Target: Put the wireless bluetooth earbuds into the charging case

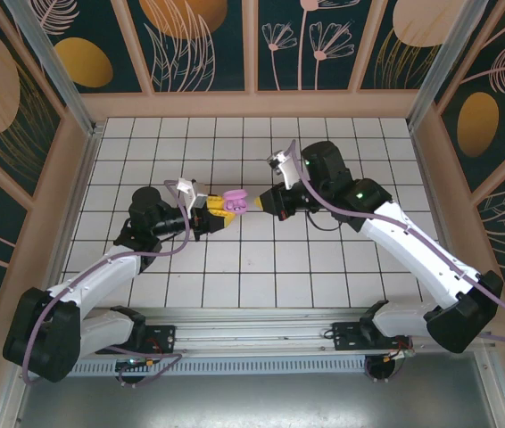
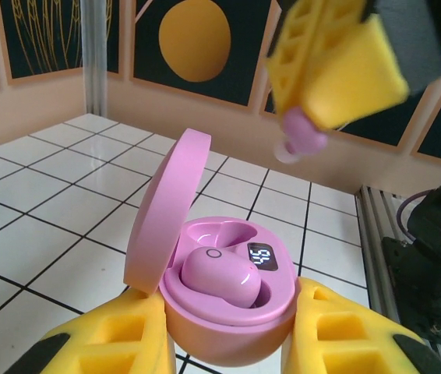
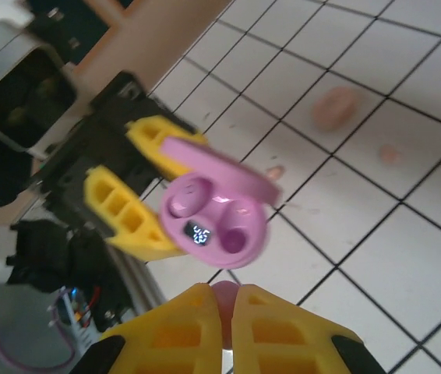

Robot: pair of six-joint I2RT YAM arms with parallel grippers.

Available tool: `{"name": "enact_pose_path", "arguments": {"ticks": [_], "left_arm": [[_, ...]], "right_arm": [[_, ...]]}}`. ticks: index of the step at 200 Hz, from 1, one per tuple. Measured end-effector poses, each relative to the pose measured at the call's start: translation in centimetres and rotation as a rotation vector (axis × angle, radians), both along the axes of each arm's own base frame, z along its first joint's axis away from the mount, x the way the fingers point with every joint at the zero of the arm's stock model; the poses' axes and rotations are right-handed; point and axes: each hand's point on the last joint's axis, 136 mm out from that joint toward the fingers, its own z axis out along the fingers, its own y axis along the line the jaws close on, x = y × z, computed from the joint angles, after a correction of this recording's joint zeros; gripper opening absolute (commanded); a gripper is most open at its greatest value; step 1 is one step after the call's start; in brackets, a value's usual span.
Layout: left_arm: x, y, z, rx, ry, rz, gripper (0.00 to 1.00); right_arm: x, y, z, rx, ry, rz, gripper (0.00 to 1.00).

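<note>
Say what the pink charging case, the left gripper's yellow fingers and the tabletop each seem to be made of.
Charging case: likely moulded plastic, satin pink; smooth curves, soft highlights. Left gripper fingers: probably plastic, matt yellow, with ribbed open cells. Tabletop: looks like glossy white tile with dark joints; a printed sheet is possible.

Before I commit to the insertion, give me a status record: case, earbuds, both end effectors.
case: pink, lid open, display lit, clamped in the left end effector
seated earbud: one, already in its socket
other socket: empty
right end effector: shut on second earbud
second earbud: hanging above the case, clear of it
</note>
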Motion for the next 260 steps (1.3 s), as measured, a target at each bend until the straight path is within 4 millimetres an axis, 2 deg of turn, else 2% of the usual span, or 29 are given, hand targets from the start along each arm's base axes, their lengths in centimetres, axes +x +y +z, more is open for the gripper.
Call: {"name": "enact_pose_path", "arguments": {"ticks": [27,82,231,260], "left_arm": [[-0.1,0.0,0.1,-0.003,0.002,-0.006,0.00],[-0.4,-0.1,0.1,-0.007,0.013,-0.023,0.00],[-0.4,-0.1,0.1,-0.009,0.022,-0.022,0.00],[-0.4,-0.1,0.1,-0.009,0.021,-0.023,0.00]], "right_arm": [[-1.1,1.2,0.4,0.009,0.001,0.049,0.08],[-0.5,2.5,-0.7,-0.015,0.028,0.063,0.08],[0.6,4.0,-1.8,-0.011,0.036,0.076,0.08],[0.7,4.0,-1.7,-0.007,0.038,0.076,0.10]]}}
